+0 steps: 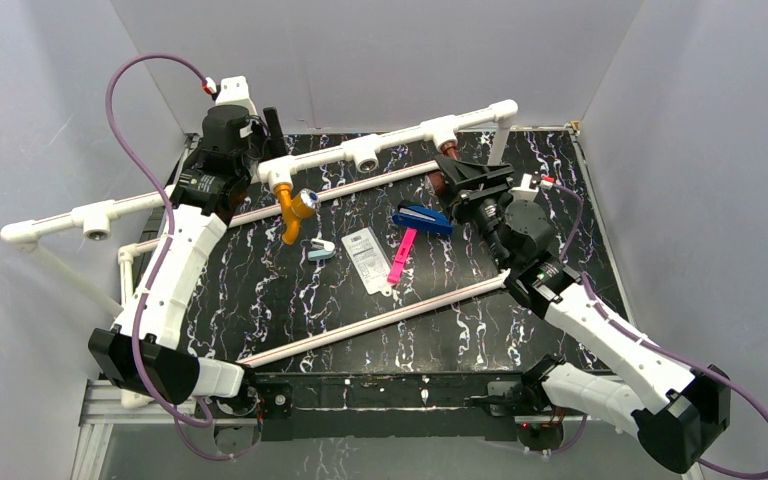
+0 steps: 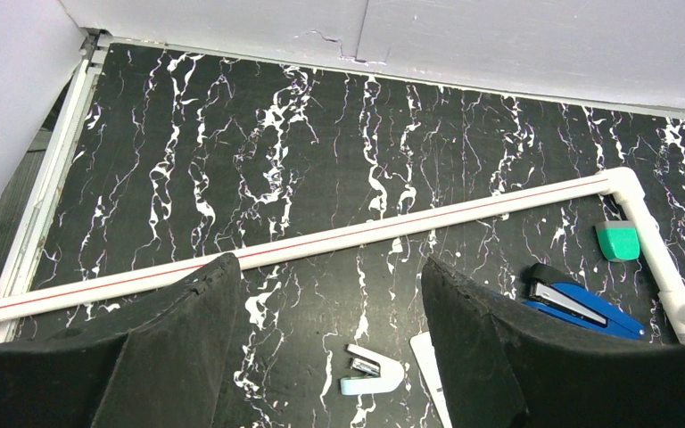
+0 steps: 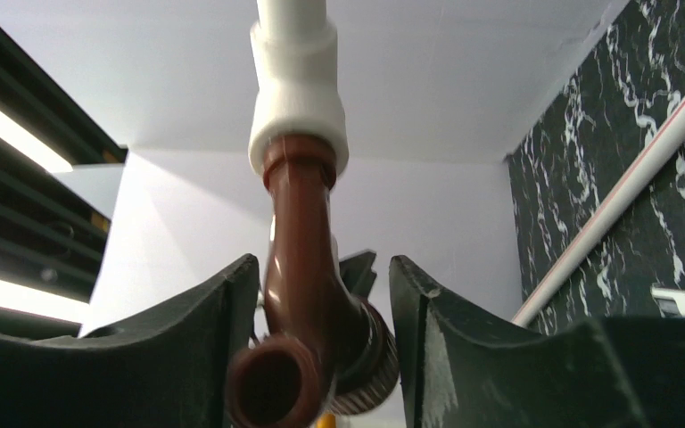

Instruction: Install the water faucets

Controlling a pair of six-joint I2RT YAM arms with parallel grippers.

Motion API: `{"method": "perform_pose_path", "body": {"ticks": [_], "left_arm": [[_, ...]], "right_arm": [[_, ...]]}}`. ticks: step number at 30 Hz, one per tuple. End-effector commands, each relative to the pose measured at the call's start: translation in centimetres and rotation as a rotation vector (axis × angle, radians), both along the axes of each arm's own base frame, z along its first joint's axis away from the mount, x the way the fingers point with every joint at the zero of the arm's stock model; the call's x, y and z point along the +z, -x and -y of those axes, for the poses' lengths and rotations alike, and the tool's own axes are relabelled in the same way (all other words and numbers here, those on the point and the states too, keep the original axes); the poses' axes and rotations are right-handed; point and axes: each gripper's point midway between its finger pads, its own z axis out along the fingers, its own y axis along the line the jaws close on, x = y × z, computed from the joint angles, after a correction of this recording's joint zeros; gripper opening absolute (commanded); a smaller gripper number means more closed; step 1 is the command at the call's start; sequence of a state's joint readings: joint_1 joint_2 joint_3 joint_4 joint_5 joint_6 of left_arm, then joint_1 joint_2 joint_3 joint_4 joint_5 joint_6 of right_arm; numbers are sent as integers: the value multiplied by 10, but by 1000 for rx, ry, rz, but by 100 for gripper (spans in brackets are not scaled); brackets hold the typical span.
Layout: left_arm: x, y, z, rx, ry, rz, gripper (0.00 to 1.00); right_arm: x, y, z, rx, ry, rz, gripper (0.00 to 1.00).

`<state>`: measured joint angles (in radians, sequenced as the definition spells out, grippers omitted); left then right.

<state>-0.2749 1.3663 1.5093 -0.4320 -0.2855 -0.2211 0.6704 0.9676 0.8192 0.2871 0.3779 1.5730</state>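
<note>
Lab booth: grey walls (image 1: 360, 60), marbled tabletop (image 1: 290, 300)

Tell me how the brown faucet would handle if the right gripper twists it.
The brown faucet: glossy, so it may slip in the right gripper. Looks like rigid plastic, likely stiff and light. Its bent shape could lever sideways.

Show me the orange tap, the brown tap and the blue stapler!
orange tap (image 1: 288, 214): top view, on its curved orange body.
brown tap (image 3: 301, 241): right wrist view, on its shiny neck.
blue stapler (image 1: 422, 219): top view, on its blue top.
</note>
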Motion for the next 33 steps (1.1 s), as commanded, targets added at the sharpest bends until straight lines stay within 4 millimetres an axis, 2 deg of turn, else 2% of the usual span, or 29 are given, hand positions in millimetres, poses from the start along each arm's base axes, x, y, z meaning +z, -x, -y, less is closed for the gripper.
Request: {"method": "perform_pose_path", "body": {"ticks": [1,3,7,15,22,30,33], "left_arm": [[-75,35,5,-57,-70,-292,72],[-76,35,5,-58,-71,-294,72],[-77,35,5,-59,-72,-297,72],[-79,33,6,-60,-72,-301,72],[-76,33,7,-62,-71,-296,72],[-76,32,8,-69,-66,-298,72],[-77,33,9,-70,-67,-300,72]], "right_arm": [[32,19,-7,68,28,86,73],[31,20,-3,53,57,91,79],[35,26,13,-3,142,116,85],[31,37,46,-100,363,127,91],[29,45,81,-197,643,145,92],[58,54,114,-279,1117,327,92],[69,56,117,-277,1291,428,91]]}}
